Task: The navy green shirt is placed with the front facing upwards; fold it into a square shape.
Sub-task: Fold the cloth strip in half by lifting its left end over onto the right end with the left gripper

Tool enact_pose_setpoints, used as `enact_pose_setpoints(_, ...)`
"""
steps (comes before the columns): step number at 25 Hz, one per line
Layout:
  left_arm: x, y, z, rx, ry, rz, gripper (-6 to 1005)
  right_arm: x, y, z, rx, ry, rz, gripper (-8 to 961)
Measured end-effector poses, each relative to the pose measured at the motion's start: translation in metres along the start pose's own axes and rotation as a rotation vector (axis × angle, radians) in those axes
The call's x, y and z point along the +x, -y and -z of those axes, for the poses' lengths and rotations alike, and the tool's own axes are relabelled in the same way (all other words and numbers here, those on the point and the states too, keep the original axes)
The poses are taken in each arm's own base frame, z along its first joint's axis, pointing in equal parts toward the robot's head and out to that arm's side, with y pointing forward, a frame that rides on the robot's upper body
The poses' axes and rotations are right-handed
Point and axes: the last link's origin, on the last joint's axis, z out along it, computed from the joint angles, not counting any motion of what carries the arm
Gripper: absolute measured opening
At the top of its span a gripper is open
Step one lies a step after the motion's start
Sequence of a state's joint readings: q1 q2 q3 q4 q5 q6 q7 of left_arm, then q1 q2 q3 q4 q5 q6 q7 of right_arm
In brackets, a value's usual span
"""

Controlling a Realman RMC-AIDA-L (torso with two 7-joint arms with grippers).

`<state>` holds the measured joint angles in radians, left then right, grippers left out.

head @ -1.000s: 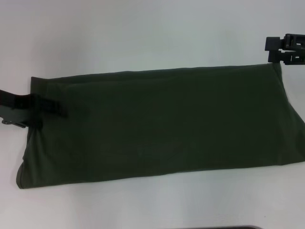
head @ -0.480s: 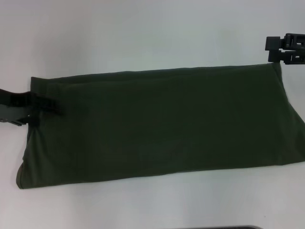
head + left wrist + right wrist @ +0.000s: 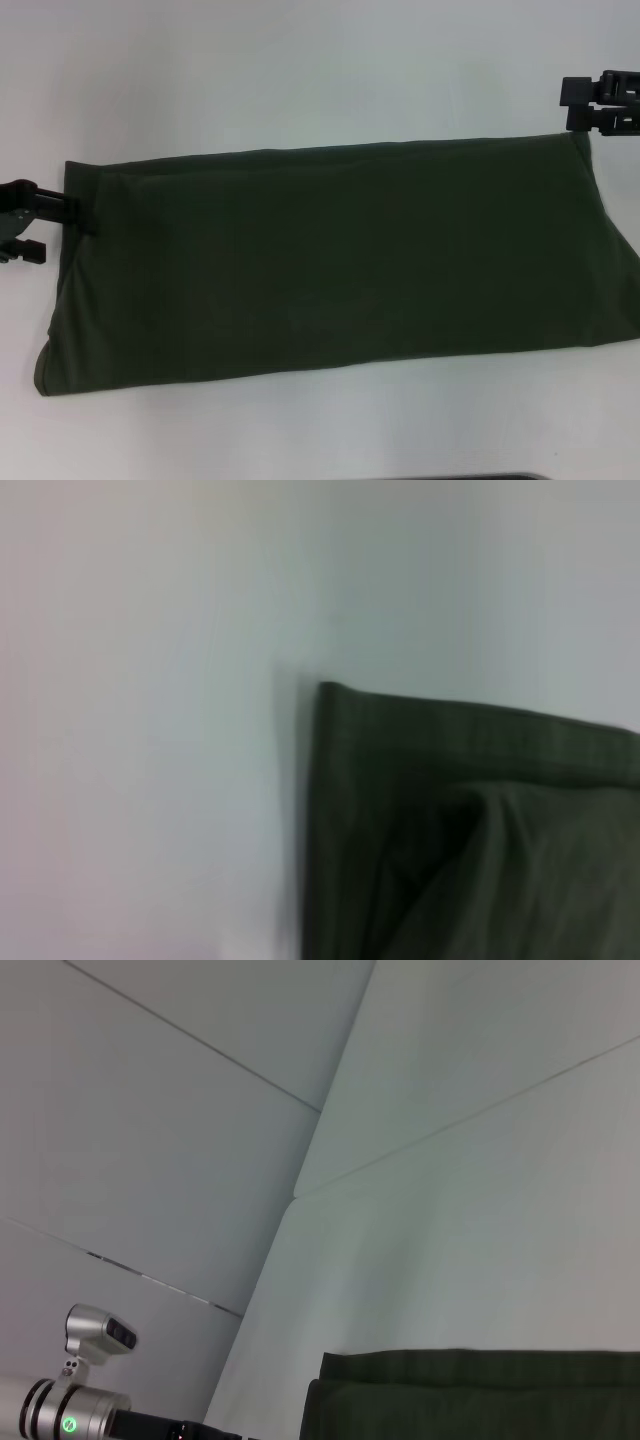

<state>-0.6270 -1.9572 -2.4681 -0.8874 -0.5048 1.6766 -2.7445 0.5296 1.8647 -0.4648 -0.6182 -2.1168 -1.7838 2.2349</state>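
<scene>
Two end effectors flank navy green shirt (image 3: 330, 260) | white table (image 3: 300, 70)

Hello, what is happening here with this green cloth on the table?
A two-armed robot is folding a dark green shirt on a white table. The shirt already lies as a long band, not yet a square. The left gripper is at the band's left end, fingers open, one fingertip touching the cloth edge. The right gripper hangs at the far right corner.

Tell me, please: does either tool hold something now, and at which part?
Nothing is held. The left tool is open at the left edge of the navy green shirt. The right tool is just above its far right corner, not gripping it.
</scene>
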Motion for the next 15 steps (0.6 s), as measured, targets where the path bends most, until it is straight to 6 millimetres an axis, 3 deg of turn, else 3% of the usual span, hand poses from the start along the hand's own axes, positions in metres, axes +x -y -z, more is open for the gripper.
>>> enact_pose_setpoints(15,0.005,0.003,-0.017,0.058,0.019,0.02,887,-0.001,0.0,0.0,0.001,0.001,0.001,913)
